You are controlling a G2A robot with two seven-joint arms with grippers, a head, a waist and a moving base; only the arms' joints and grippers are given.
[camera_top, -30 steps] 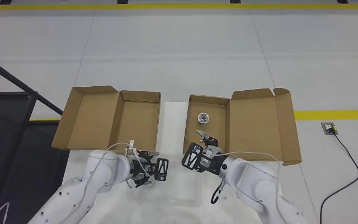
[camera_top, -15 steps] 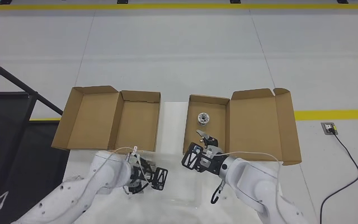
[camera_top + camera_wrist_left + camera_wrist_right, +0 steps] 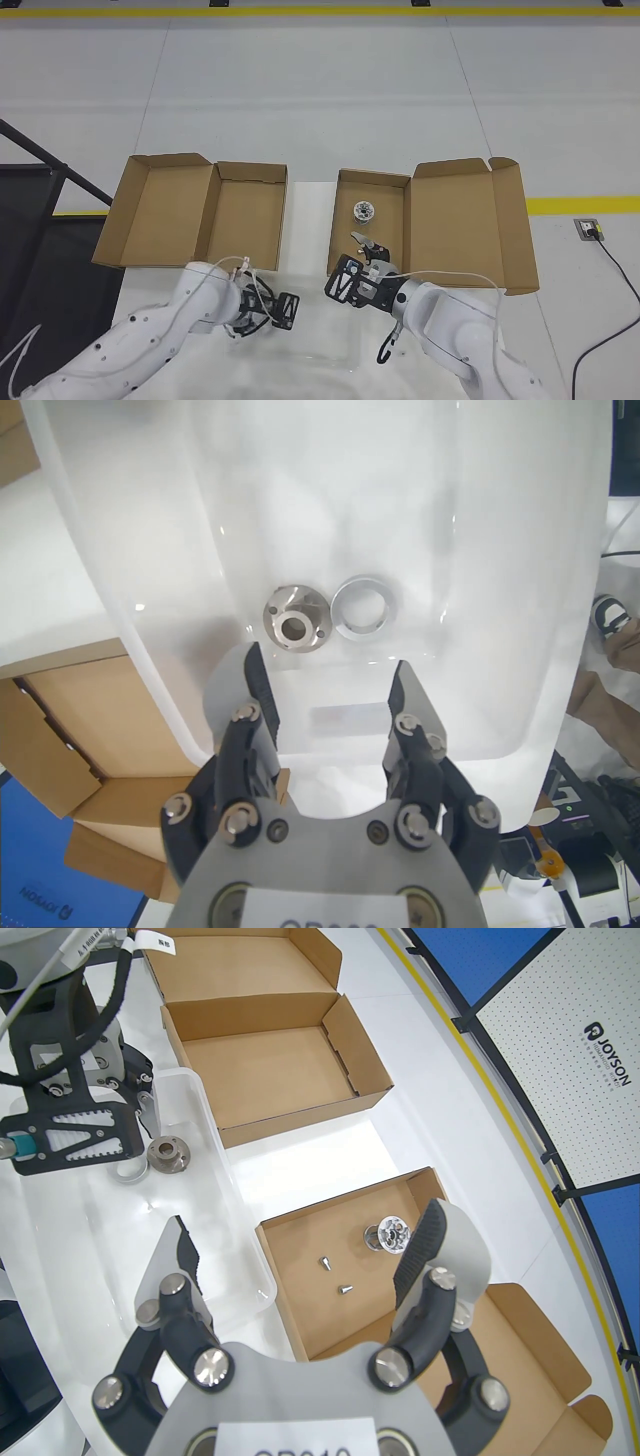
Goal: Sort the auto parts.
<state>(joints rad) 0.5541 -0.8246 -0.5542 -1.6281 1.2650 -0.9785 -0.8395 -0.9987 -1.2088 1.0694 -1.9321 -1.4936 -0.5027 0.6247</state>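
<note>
Hub [image 3: 297, 627] lies flat, bore up, beside 1 ring [image 3: 364, 607], near wide-spread left pincer [image 3: 326, 657].

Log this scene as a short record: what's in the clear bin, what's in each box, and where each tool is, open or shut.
clear bin: holds flanged hub and metal ring, side by side
right box: round metal part, two screws
left box: lid open
left tool: open, empty, hanging over the clear bin near the flanged hub
right tool: open, empty, above the clear bin's rim beside the right box
</note>
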